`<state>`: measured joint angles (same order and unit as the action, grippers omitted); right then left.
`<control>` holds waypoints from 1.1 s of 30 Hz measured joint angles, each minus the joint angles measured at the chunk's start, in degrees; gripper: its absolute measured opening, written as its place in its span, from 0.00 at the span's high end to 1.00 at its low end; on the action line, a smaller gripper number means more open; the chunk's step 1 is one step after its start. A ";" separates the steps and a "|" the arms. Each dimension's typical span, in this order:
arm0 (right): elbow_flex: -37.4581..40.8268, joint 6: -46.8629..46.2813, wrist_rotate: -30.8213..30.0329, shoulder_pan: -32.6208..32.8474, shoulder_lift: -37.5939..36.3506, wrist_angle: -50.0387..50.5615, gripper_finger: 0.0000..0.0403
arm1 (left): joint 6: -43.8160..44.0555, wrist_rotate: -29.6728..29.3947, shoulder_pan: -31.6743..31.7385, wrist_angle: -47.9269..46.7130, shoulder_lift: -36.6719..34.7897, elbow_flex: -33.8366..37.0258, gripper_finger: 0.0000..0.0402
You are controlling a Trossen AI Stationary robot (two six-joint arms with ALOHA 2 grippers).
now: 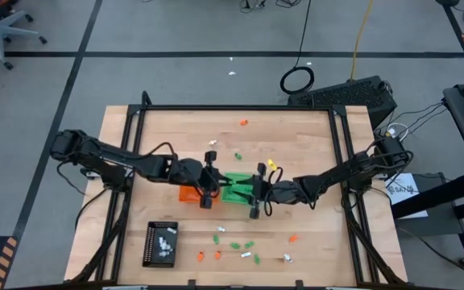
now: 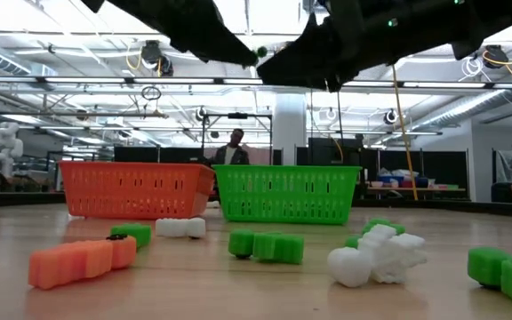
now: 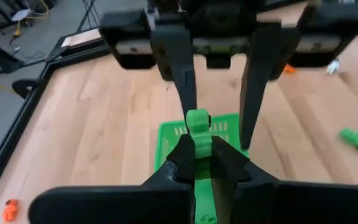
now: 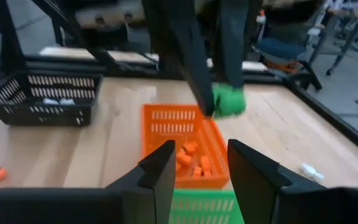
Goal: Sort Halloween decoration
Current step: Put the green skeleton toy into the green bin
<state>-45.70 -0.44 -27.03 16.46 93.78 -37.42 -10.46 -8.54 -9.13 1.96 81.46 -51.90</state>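
Observation:
My left gripper (image 1: 209, 192) is shut on a small green trinket (image 3: 197, 127) in the air over the orange tray (image 1: 188, 194) and the green tray (image 1: 237, 188), which stand side by side at mid-table. The orange tray (image 4: 179, 140) holds several orange trinkets. My right gripper (image 4: 197, 167) faces the left one from the table's right, above the green tray (image 4: 204, 208), open with nothing between its fingers. More green, orange and white trinkets (image 2: 265, 244) lie loose on the wood near the front edge. My left gripper pinches the green trinket's lower part (image 3: 199, 148) between its two fingertips, and the trinket's other end sticks out past them. The fingers (image 4: 194, 68) slant downward from the table's left. The trinket (image 4: 229, 99) is lifted clear, above the trays.
A black tray (image 1: 159, 242) with white trinkets stands at the front left. Loose trinkets lie along the front (image 1: 236, 245), one orange trinket (image 1: 244, 122) lies toward the far edge, and a yellow piece (image 1: 271, 163) is behind the green tray. People show in the room beyond.

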 joint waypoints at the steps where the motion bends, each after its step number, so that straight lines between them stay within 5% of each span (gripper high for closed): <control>1: 0.01 0.35 0.00 0.18 0.00 -0.76 0.68 | -0.30 -0.12 -0.56 -0.01 0.01 0.02 0.96; 19: -0.01 6.30 0.43 1.19 0.00 -6.13 0.68 | -2.40 -0.37 -2.75 0.12 1.19 -0.04 0.96; 33: -0.01 7.19 1.81 1.17 -0.02 -4.09 0.86 | -2.44 -0.35 -1.77 -0.13 2.54 -0.06 0.93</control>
<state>-45.71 6.74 -25.21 17.63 93.76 -41.51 -12.91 -8.89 -10.90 1.83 84.01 -51.96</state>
